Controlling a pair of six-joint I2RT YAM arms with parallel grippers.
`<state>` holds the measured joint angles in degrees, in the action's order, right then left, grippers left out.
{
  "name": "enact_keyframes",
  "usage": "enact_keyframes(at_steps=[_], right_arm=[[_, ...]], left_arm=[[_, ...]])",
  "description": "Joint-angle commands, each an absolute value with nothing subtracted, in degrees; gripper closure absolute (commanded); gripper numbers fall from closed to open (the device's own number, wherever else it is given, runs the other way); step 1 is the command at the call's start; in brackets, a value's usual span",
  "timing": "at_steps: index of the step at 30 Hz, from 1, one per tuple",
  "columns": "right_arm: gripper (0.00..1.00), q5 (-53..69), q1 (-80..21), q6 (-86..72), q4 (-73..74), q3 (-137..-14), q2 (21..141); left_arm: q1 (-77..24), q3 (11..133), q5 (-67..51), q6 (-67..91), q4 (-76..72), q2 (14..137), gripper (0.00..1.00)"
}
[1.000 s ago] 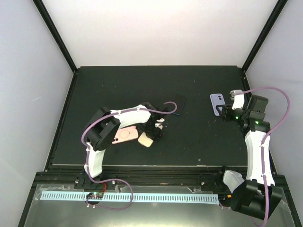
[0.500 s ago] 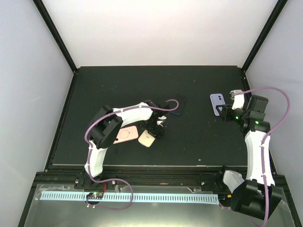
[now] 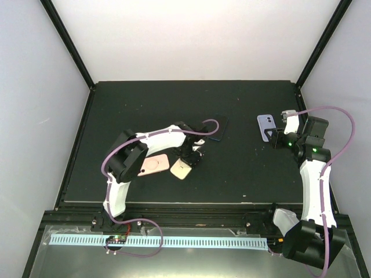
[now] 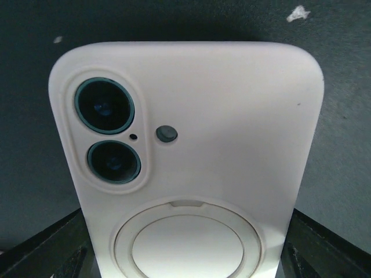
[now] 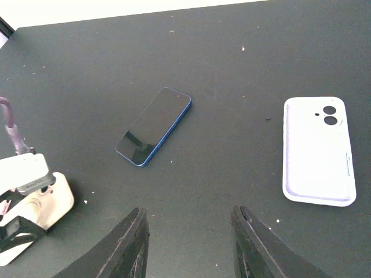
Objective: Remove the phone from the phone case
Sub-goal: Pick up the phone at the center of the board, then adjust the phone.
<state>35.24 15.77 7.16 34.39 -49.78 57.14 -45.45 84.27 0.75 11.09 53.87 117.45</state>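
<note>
well, black tabletop (dust-specked) between white walls

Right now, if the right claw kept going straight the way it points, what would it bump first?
The right claw would probably hit the bare black table first, in the gap between the blue phone and the lilac case. It looks set to miss both, though depth is hard to judge.

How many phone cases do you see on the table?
3: a pink case left of the left gripper, a cream case between its jaws, a lavender case far right.
</note>
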Motion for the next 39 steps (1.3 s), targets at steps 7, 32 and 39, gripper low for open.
enact_keyframes(at_steps=[7, 32, 39], right_arm=[[0.6, 40.38, 15.73, 9.24, 34.79, -49.88, 56.78], [0.0, 63.53, -20.27, 13.0, 39.98, -62.04, 62.85], [0.0, 64.04, -26.61, 9.41, 35.58, -62.94, 65.38]], left_arm=[[-47.04, 71.61, -7.17, 14.83, 37.62, 88.87, 0.45], [-47.21, 35.65, -18.37, 34.12, -28.2, 51.2, 0.51], [-47.2, 33.09, -19.62, 36.19, -34.75, 49.74, 0.51]])
